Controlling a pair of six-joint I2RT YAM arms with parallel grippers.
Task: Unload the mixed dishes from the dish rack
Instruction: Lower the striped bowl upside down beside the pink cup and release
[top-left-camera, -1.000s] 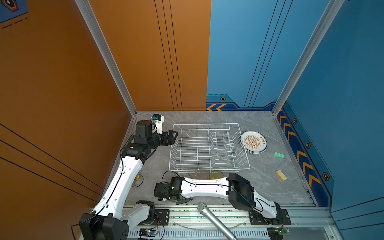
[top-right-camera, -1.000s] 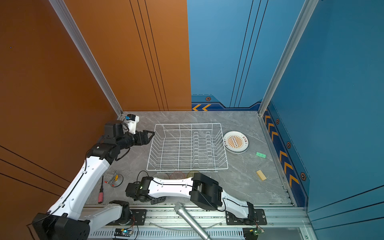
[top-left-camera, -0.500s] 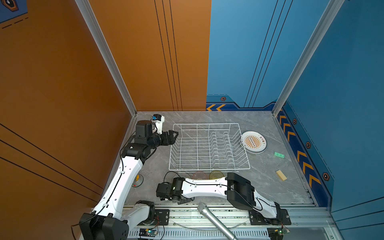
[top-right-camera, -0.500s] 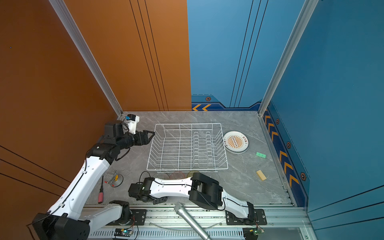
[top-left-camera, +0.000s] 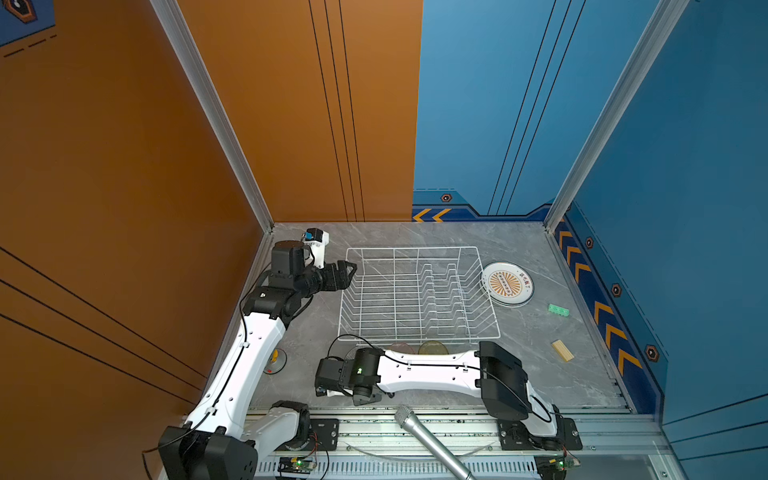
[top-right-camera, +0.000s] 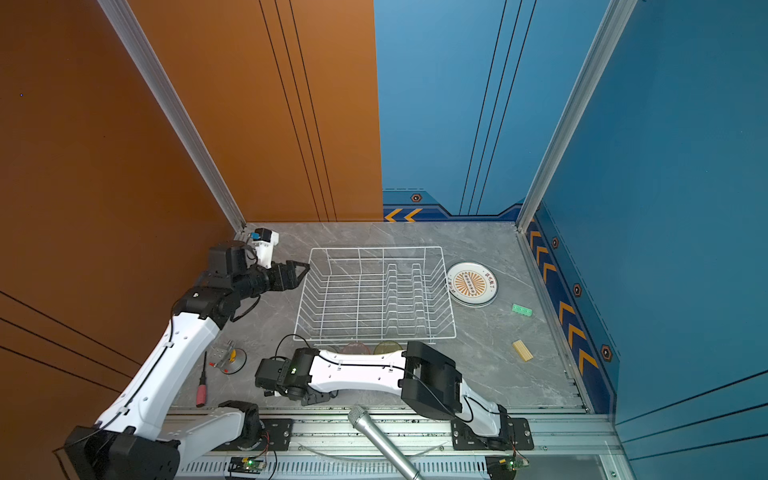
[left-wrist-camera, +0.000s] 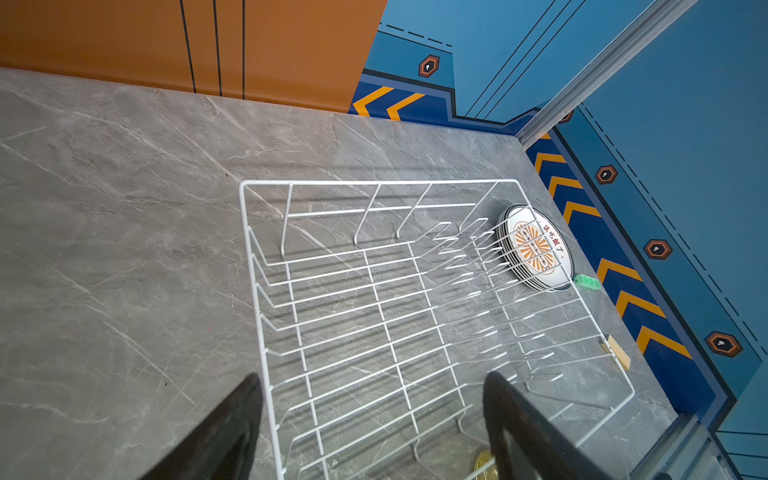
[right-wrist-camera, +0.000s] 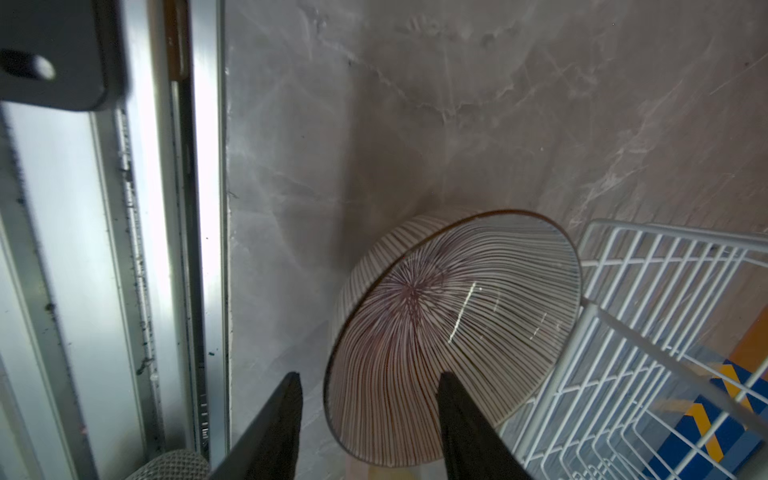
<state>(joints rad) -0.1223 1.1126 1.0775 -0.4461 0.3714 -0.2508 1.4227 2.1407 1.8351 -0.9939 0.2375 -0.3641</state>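
Now | right end effector parted astride striped bowl rim | left end effector wide

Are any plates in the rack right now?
No, the rack shows only bare wires in the left wrist view; the plates sit stacked on the table beside it.

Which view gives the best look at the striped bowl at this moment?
The right wrist view: the bowl fills the middle of it, stripes and rim clear, next to a corner of the rack. In both top views the right arm covers part of it. The left wrist view does not show it.
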